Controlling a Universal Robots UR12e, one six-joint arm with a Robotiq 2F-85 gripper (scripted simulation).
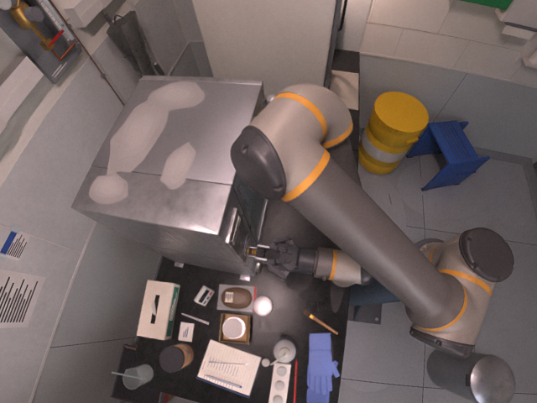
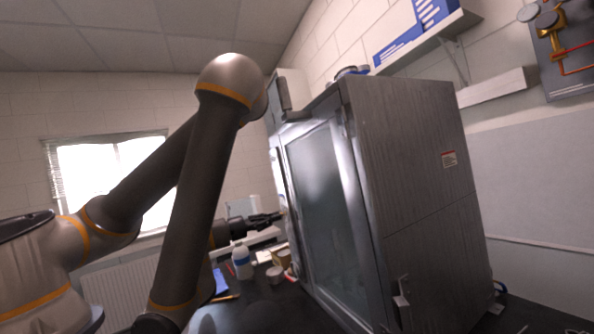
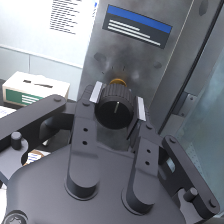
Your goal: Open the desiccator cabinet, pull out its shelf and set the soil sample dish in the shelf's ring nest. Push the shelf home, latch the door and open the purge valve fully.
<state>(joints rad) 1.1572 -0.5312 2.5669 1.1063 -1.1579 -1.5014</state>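
Observation:
The black knurled purge valve knob on its brass stem is clamped between the fingers of my gripper. Its white pointer line stands nearly upright, tipped slightly right. The knob sits on the steel front strip of the desiccator cabinet, below a blue label. From the side camera my gripper reaches in level at the cabinet's lower front corner. The glass door lies flush with the cabinet front. The soil sample dish with brown soil sits on a grey pad on the black bench below the gripper.
A tissue box stands at the bench's left, with a small boxed dish, a dark jar, a beaker, a clipboard, a white bottle and blue gloves around. A yellow drum and blue step stool stand on the floor.

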